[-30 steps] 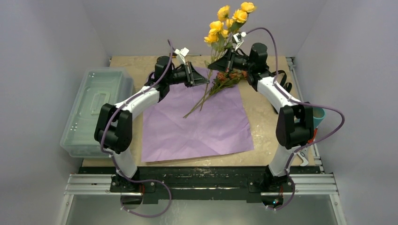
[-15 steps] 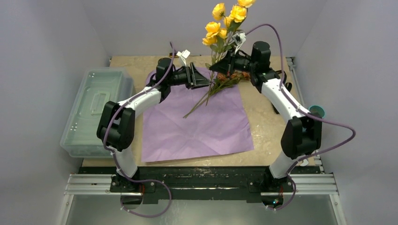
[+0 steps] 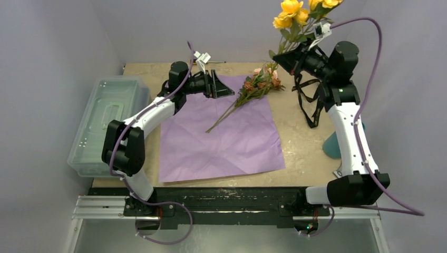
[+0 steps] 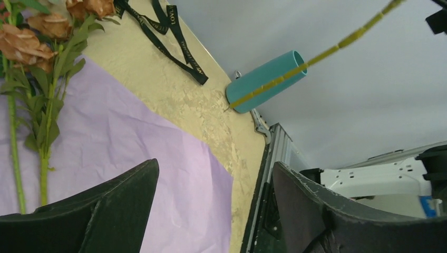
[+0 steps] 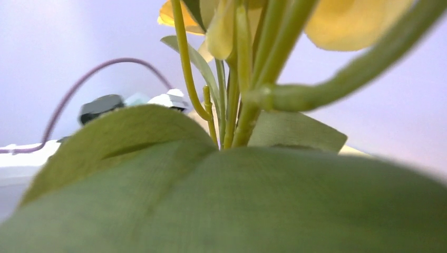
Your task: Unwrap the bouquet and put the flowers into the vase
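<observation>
My right gripper (image 3: pixel 280 57) is raised at the back right, shut on the stems of the yellow flowers (image 3: pixel 295 10), whose blooms stand high above it. In the right wrist view a green leaf (image 5: pixel 221 200) hides the fingers; the stems (image 5: pixel 237 79) rise behind it. The peach flowers (image 3: pixel 258 84) lie on the flat lilac wrapping paper (image 3: pixel 221 142). My left gripper (image 3: pixel 224 87) hovers open and empty over the paper's far edge, left of them. The teal vase (image 3: pixel 333 145) stands at the right edge, partly behind my right arm. In the left wrist view a yellow stem (image 4: pixel 337 47) crosses the vase (image 4: pixel 266 79).
A black ribbon (image 3: pixel 311 103) lies loose on the table between the peach flowers and the vase. A translucent lidded plastic box (image 3: pixel 108 124) stands along the left edge. Walls close in the table at the back and both sides.
My right arm has swung up and to the right, carrying the yellow flowers away from the peach ones. My left gripper has opened. The vase now shows more fully.
</observation>
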Tool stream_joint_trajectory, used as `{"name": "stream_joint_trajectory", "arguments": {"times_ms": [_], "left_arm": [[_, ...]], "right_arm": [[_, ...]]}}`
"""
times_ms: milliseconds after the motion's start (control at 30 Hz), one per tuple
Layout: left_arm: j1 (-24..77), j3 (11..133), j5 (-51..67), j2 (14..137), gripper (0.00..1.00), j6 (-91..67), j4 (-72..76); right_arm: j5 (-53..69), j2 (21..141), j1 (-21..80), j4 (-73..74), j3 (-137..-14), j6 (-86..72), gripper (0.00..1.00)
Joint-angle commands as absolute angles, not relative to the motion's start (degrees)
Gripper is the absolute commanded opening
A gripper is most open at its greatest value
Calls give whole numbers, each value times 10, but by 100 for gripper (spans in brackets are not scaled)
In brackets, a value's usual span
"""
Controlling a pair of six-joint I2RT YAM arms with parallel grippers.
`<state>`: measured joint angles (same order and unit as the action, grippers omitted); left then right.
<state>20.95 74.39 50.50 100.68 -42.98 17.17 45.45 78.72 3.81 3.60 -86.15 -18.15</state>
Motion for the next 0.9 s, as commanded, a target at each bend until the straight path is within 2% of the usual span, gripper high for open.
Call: {"name": "stream_joint_trajectory", "arguments": {"times_ms": [0,233,400,600,867], "left_arm": [[206,760,492,962,79,-347,145],[207,751,485,960,79,-355,144],[212,740,479,953,80,-349,144],[220,732,482,953,80,-357,157],[235,778,490,993,80,-373,157]], "right_arm": [[364,732,4,142,-923,-145,0],[223,661,-73,311,-981,-113,0],[135,601,-131,351,-967,-95,0],[16,560,-198,354,-940,-75,0],[-65,539,-265,331,-888,-48,0]]}}
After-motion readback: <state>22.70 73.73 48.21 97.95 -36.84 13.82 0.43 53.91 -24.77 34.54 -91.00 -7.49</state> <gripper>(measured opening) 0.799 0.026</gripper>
